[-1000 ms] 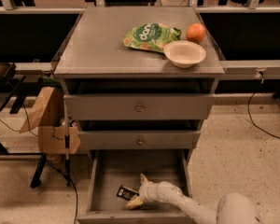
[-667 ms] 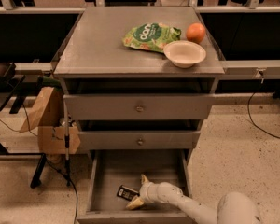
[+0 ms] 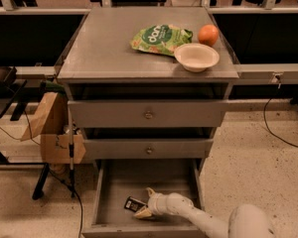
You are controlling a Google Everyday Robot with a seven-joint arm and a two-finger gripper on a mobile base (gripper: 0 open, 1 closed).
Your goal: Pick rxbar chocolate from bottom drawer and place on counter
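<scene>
**Gripper open at the bar in the bottom drawer**

The drawer (image 3: 109, 182), the lowest of three, stands pulled out, its grey floor in full view. The bar (image 3: 133, 203) lies flat on that floor near the front edge, a little left of the middle. It is dark, with a pale patch on its wrapper. Its long axis runs roughly along the front edge, slightly skewed: the left end sits a touch farther back, and the right end points toward the front right corner and the gripper.

The gripper (image 3: 144, 203) is down inside the drawer, just right of the bar, on an arm (image 3: 198, 216) that reaches in over the front right corner. Its fingers (image 3: 150, 192) are spread apart, not clenched. One stands toward the back and the other, pale, lies near the front edge. The bar's right end sits at the mouth of the gap between them. Whether either finger touches the wrapper cannot be told.

The two drawers above are shut. On the counter (image 3: 104, 48) a green bag (image 3: 160, 37), an orange (image 3: 208, 34) and a bowl (image 3: 196, 57) are grouped toward the back right corner; the orange lies nearest the right edge, the bowl touching or just beside the bag.
</scene>
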